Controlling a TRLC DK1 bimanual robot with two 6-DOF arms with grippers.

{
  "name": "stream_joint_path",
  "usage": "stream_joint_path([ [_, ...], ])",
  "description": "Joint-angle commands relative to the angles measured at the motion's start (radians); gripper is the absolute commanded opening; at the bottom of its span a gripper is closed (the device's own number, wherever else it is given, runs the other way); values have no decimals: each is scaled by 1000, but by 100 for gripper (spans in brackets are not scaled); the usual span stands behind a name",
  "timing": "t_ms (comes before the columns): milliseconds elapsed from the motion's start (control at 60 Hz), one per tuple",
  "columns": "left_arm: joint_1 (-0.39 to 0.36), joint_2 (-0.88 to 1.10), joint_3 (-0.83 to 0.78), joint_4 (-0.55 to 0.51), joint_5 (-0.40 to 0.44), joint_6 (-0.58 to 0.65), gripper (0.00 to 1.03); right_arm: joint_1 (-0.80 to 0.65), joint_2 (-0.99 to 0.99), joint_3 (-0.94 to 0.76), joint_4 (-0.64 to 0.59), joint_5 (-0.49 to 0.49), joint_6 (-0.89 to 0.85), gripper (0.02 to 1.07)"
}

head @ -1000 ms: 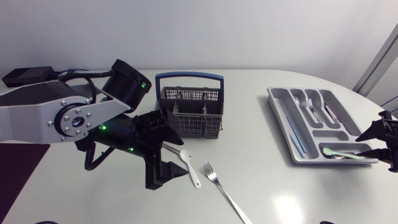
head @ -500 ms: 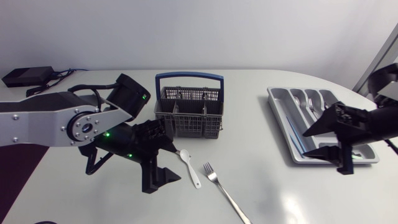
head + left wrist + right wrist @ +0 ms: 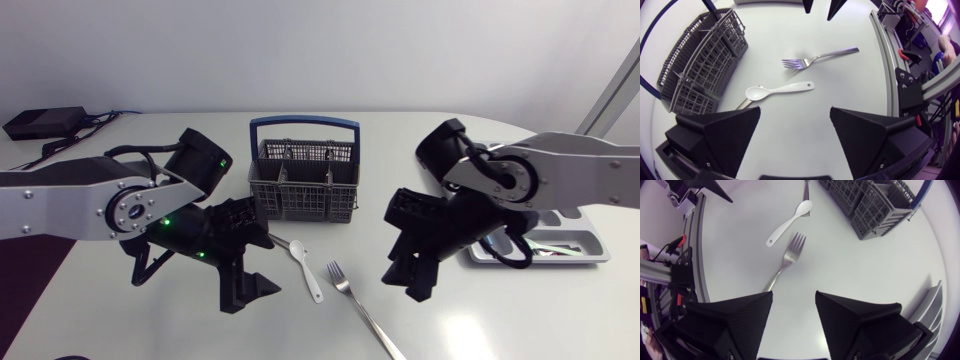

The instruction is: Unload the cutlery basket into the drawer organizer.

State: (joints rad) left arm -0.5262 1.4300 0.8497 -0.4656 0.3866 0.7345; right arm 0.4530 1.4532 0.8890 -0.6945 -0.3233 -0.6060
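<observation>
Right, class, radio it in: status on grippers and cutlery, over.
Left gripper open, empty. Right gripper open, empty, fork ahead. Fork, white spoon on table beside basket. Nothing blocking.

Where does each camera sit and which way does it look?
Head view: fixed above the white table, looking down; shows the left arm and right arm.
Left wrist view: on the left arm's last link, looking down past its open left pincer at the white plastic spoon, silver metal fork and grey cutlery basket with blue handle.
Right wrist view: on the right arm's last link, looking down past its open right pincer from the opposite side.
Shared: both wrist views see spoon, fork, basket and the other pincer's tips.
</observation>
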Motion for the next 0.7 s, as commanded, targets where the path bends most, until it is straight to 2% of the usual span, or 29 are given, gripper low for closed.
stream_joint_path([
  [0, 12, 14, -34, 5, -2, 23, 98, 35, 68, 39, 7, 12, 106, 62],
  [250, 42, 12, -54, 35, -2, 25, 98, 154, 219, 67, 15, 46, 206, 58],
  [317, 46, 12, -55, 38, -2, 25, 98, 176, 259, 73, 24, 69, 233, 52],
  [367, 51, 12, -58, 38, -2, 29, 98, 188, 282, 76, 30, 87, 247, 51],
  [583, 57, 12, -64, 42, -2, 31, 98, 219, 338, 91, 62, 115, 313, 30],
  [683, 57, 10, -67, 42, -2, 31, 98, 242, 355, 85, 82, 156, 342, 27],
])
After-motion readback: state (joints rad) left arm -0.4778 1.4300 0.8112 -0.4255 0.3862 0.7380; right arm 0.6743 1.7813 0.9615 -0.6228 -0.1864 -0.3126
